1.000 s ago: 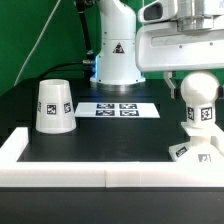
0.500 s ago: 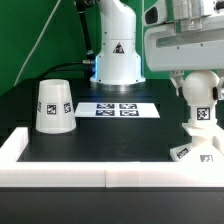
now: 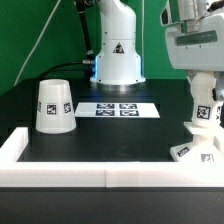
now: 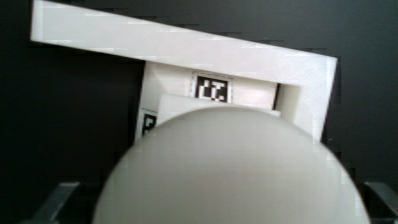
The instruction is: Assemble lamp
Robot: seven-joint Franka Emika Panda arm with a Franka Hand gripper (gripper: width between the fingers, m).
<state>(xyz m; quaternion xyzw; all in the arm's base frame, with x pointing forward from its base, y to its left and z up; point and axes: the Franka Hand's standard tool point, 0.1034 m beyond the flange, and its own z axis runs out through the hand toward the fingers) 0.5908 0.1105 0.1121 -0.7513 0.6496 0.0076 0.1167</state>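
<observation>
Gripper [image 3: 205, 88] pinched on the bulb [image 3: 207, 115], at the exterior view's right.

Exterior view:
- Bulb upright, long axis vertical, round end up in the fingers, neck down. 2 square black-and-white tags on its side.
- Base [image 3: 195, 151] directly below the bulb, flat on the black table [image 3: 110, 140], tags on its sloped faces. Contact between neck and base: cannot tell.
- Shade [image 3: 53, 105] well apart, at the exterior view's left, axis vertical, narrow end up, wide mouth down on the table. Tags on its wall, inside hidden.
- Marker board [image 3: 118, 109] flat between shade and bulb, farther back, with 4 square tags.
- Low white wall [image 3: 90, 176] along the near edge of the table.
- Black triangle label on the arm's pedestal [image 3: 117, 50]. No readable writing.

Wrist view:
- Bulb [image 4: 214, 165] filling the middle, seen end-on from the round top.
- Gripper [image 4: 217, 203] with 1 finger at each side of the bulb.
- Base [image 4: 196, 45] beneath, tags partly showing.
</observation>
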